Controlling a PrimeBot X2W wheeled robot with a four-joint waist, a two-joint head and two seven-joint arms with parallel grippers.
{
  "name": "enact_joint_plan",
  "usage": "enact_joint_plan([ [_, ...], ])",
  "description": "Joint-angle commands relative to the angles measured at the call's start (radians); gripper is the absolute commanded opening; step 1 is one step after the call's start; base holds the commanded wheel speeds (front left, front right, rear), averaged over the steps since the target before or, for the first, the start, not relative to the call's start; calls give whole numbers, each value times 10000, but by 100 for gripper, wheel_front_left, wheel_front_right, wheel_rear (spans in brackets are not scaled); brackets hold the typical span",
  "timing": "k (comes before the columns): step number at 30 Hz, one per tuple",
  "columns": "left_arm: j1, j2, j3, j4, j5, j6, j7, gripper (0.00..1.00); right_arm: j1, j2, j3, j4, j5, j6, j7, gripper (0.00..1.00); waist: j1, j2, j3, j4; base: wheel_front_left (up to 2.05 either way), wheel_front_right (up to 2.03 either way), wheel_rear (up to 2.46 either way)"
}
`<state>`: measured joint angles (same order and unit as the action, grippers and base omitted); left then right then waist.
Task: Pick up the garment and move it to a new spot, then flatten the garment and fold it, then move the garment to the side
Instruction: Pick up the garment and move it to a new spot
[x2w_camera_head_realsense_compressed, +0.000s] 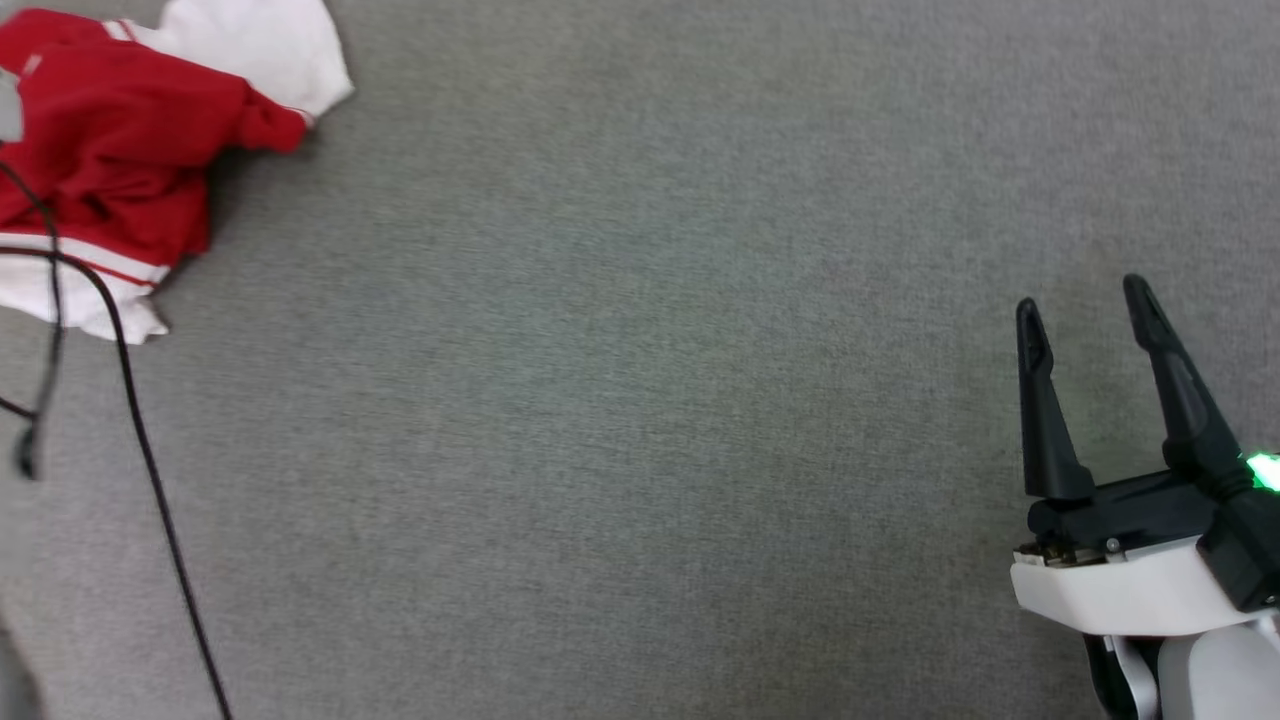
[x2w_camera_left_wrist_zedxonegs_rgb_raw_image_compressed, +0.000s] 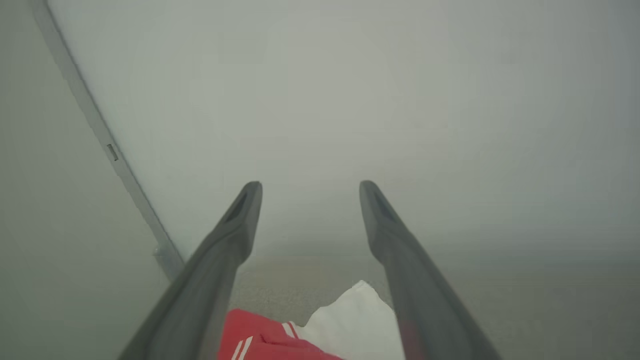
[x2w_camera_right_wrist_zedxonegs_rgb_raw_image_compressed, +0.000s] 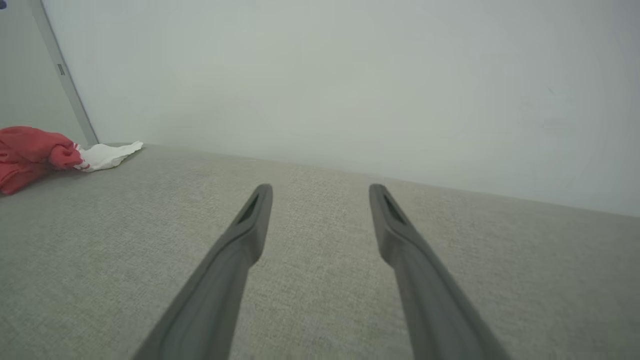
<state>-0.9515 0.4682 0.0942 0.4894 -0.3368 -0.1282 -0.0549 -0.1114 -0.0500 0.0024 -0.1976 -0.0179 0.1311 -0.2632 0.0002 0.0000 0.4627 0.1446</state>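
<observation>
A grey woven surface (x2w_camera_head_realsense_compressed: 640, 400) spreads flat and even across the head view; the garment (x2w_camera_head_realsense_compressed: 120, 140) lies crumpled at its upper left corner, the red body bunched in folds, one white sleeve (x2w_camera_head_realsense_compressed: 260, 45) spread toward the top edge, and more white cloth with red-and-white striped trim at the lower side of the heap; a black cable (x2w_camera_head_realsense_compressed: 130, 400) hangs in front of it and runs down the left of that view (only the short loop at the left edge is blurred). The right gripper (x2w_camera_head_realsense_compressed: 1083, 303) hovers at the lower right, well apart from the garment, its two dark fingers spread with nothing between them; a green light (x2w_camera_head_realsense_compressed: 1265, 470) glows on its body. In the right wrist view the surface runs back to a plain pale wall (x2w_camera_right_wrist_zedxonegs_rgb_raw_image_compressed: 350, 75); a grey strip (x2w_camera_right_wrist_zedxonegs_rgb_raw_image_compressed: 65, 80) stands at the far left, just behind the heap. The left gripper (x2w_camera_left_wrist_zedxonegs_rgb_raw_image_compressed: 310, 187) has its jaws wide apart too and holds nothing; the red cloth and a white sleeve lie beneath it, low between the finger bases; the same pale wall and the slanted grey strip rise beyond.
</observation>
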Motion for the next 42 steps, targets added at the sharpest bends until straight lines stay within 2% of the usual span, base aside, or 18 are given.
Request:
enact_joint_plan([
  [1,-235,405,-354,220,-266,2,534,100,-242,-3,-9,-108,-44,-7,-25,100,-2,0,413,-335,0,0,0],
  [6,-804,1502,-1820,794,-1857,1,3682,100,-370,-3,-89,-253,-68,-7,-25,100,-2,0,810,-516,0,0,0],
  [12,-944,2533,-3022,1080,-3197,-1,6604,100,-539,-3,-156,-386,-91,-7,-25,100,-2,0,1212,-679,0,0,0],
  [21,-540,3026,-3990,1544,-4176,-2,8494,100,-630,-2,-177,-411,-11,-7,-25,100,-2,0,1552,-789,0,0,0],
  [30,49,2511,-5099,2124,-4668,-13,8660,100,-788,-2,-140,-329,31,-7,-25,100,-2,0,1741,-755,0,0,0],
  [31,42,2480,-5205,2112,-4717,-13,8576,71,-773,-2,-154,-309,51,-7,-25,100,-2,0,1718,-749,0,0,0],
  [32,25,2454,-5307,2096,-4761,-16,8474,25,-759,-2,-176,-282,72,-7,-25,100,-2,0,1679,-738,0,0,0],
  [33,-10,2457,-5403,2080,-4789,-29,8358,0,-738,-3,-184,-261,84,-7,-25,100,-2,0,1627,-728,0,0,0],
  [42,-900,3093,-6561,1217,-4619,-12,6442,0,-445,-3,-92,44,285,-7,-25,100,-2,0,455,-612,0,0,0],
])
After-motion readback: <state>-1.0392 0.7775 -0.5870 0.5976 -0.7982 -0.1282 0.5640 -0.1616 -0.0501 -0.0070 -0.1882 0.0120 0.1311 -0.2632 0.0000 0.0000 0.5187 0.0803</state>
